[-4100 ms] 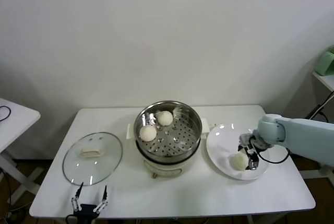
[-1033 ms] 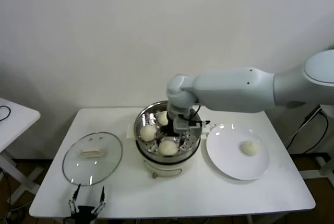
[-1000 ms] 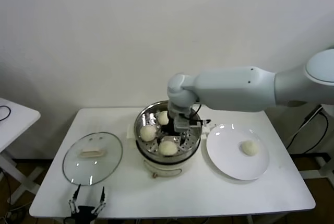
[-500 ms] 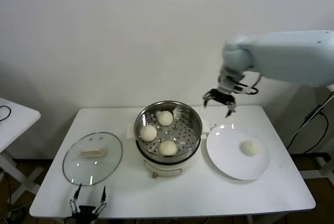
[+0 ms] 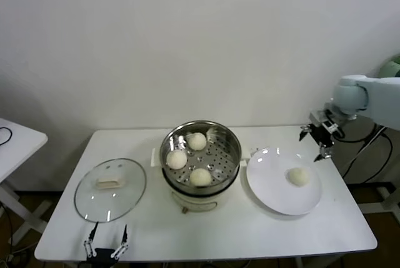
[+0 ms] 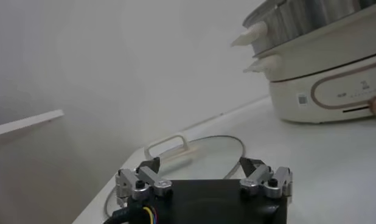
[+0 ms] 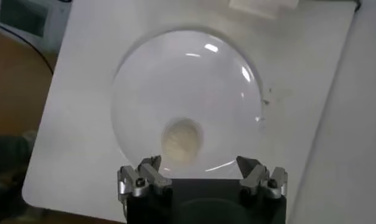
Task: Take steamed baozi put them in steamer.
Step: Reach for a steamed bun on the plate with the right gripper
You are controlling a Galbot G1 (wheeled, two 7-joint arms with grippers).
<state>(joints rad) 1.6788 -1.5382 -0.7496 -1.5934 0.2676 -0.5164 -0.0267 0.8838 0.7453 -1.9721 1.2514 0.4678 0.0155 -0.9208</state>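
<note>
Waiting at the table's [image 5: 262, 230] near edge, the left gripper [image 5: 106, 246] sits parked with fingers spread, just before the glass lid [image 5: 110, 188]. Beyond, three steamed baozi [image 5: 200, 176] lie in the steamer [image 5: 225, 149]; a fourth baozi [image 5: 298, 177] remains on the white plate [image 5: 269, 180]. Farther back, the right gripper [image 5: 320, 137] hangs above the plate's far rim, jaws apart and empty.

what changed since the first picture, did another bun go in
Yes: the right gripper carried one baozi from the plate into the steamer, let go, and swung back, open, above the plate. Three buns now inside, one left. Lid and left gripper unchanged.
</note>
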